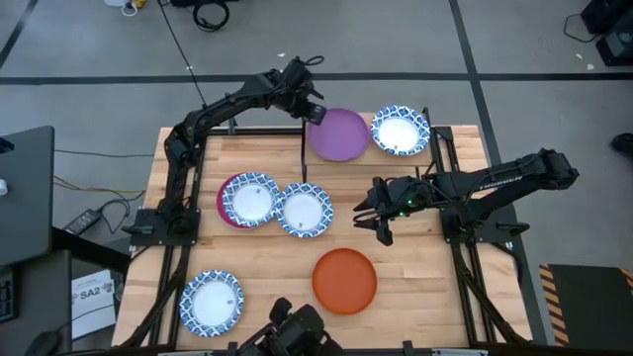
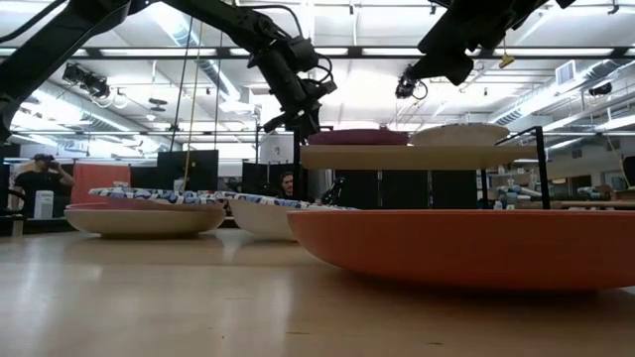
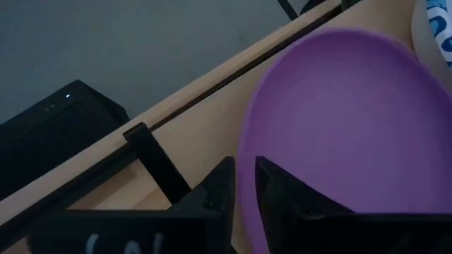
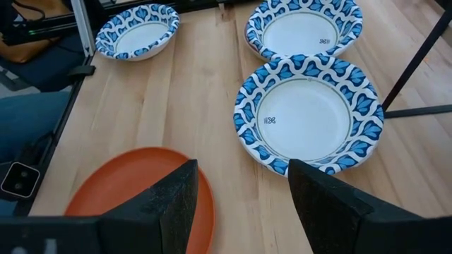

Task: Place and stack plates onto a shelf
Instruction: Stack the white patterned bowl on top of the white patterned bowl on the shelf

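Nearest the front edge of the table (image 1: 267, 272) lie a blue-rimmed plate (image 1: 211, 301) at the left corner and the orange plate (image 1: 344, 280) right of centre; in the low view the orange plate (image 2: 466, 246) fills the foreground. Farther in, two more blue-rimmed plates sit side by side, rims touching or nearly so: the left one (image 1: 249, 199) rests on the magenta plate (image 1: 225, 207), whose edge shows only at its left, and the right one (image 1: 305, 210) lies directly on the wood. The right wrist view shows the plate on the wood (image 4: 308, 117) closest, with the orange plate (image 4: 141, 185) beside it.

The right gripper (image 1: 379, 211) hangs above the table just right of these plates, over bare wood, its fingers (image 4: 174, 201) partly open and empty.

At the far side stands the shelf (image 1: 435, 148), raised on black legs. On it lie the purple plate (image 1: 338, 133) at the left and a fourth blue-rimmed plate (image 1: 400, 131) at the right, close together. The low view shows the shelf board (image 2: 412, 156) with both plates on top. The left gripper (image 1: 314, 113) is at the purple plate's left rim; in the left wrist view its fingers (image 3: 279, 192) stand close together at the plate's (image 3: 346, 127) edge, but whether they pinch the rim cannot be told.
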`<control>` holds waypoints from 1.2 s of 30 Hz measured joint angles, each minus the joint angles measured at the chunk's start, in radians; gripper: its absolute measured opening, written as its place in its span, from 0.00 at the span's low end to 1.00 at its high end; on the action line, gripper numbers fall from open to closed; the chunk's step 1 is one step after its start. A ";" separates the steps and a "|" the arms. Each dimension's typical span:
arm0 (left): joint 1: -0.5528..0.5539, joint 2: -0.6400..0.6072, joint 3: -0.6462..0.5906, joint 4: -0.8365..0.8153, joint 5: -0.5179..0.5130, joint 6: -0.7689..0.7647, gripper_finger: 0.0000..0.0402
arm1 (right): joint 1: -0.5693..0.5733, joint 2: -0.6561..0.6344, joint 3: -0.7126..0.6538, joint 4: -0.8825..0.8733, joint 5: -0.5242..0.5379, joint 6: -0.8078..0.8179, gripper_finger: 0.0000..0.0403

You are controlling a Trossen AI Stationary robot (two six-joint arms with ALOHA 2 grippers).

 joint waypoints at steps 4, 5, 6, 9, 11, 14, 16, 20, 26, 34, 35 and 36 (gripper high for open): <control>-0.002 0.000 0.000 0.000 -0.018 0.036 0.21 | 0.000 0.000 0.000 0.000 0.000 0.000 0.56; -0.002 0.000 0.000 0.000 -0.024 0.045 0.22 | 0.000 0.000 0.000 0.000 0.000 0.000 0.56; -0.002 0.000 0.000 0.000 -0.026 0.051 0.24 | 0.000 0.000 0.000 0.000 0.000 0.000 0.56; -0.001 0.000 0.000 0.000 -0.028 0.056 0.28 | 0.000 0.000 0.000 0.000 0.000 0.000 0.56; -0.001 0.000 0.000 0.001 -0.031 0.057 0.31 | 0.000 0.000 0.000 0.000 0.000 0.000 0.56; -0.001 0.000 0.000 0.007 -0.032 0.068 0.35 | 0.000 0.000 0.000 0.000 0.000 0.000 0.56; -0.001 0.000 0.000 0.020 -0.032 0.093 0.37 | 0.000 0.000 0.000 0.000 0.000 0.000 0.56; -0.003 0.000 0.000 0.049 -0.029 0.117 0.39 | 0.000 0.000 0.000 0.000 0.000 0.000 0.56; -0.003 -0.006 0.001 0.080 -0.004 0.122 0.39 | 0.000 0.000 0.000 0.000 0.000 0.000 0.56; -0.006 -0.096 0.005 0.041 0.038 0.270 0.39 | 0.000 0.000 0.000 0.001 -0.001 0.000 0.56; -0.009 -0.111 0.005 0.030 0.039 0.285 0.39 | 0.000 0.000 0.000 0.001 -0.002 0.000 0.56; -0.012 -0.129 0.005 0.018 0.040 0.302 0.39 | 0.000 0.000 0.000 0.001 -0.002 0.000 0.56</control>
